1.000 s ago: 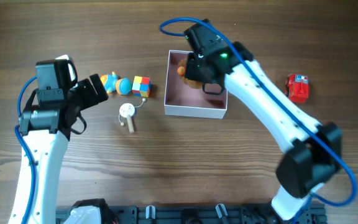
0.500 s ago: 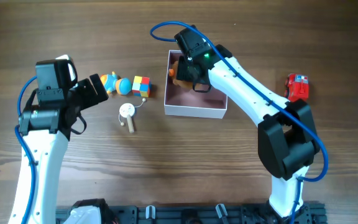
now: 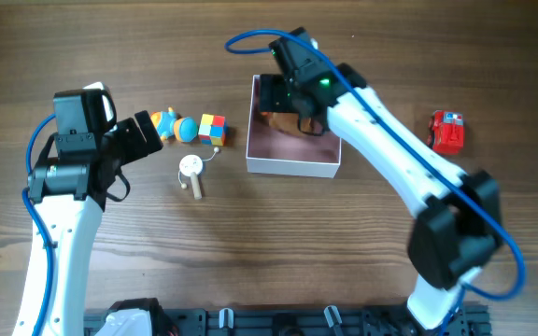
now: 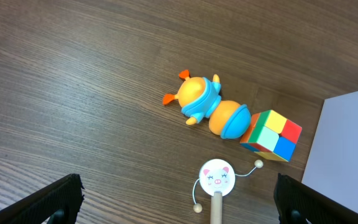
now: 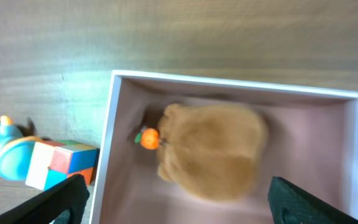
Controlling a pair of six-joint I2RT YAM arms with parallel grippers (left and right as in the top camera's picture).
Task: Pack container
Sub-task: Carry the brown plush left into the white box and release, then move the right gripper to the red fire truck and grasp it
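Overhead: the container (image 3: 288, 147) sits upper centre on the worktop (image 3: 250, 243), square with no long axis, mouth up. The right fingers (image 3: 283, 98) hang over its upper left corner; the left fingers (image 3: 146, 133) are left of the cube (image 3: 212, 129). Left wrist: fingers wide apart, empty. Right wrist: fingers wide apart, empty; a brown plush (image 5: 211, 154) lies inside. Lifting straight up should clear the walls.

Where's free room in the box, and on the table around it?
Inside the container, the near half and right side are bare pink floor; the plush toy fills the far-left part. Wide bare wood lies in front of the container. Crowded: its left side, where the cube, caterpillar toy and pig rattle bunch together.
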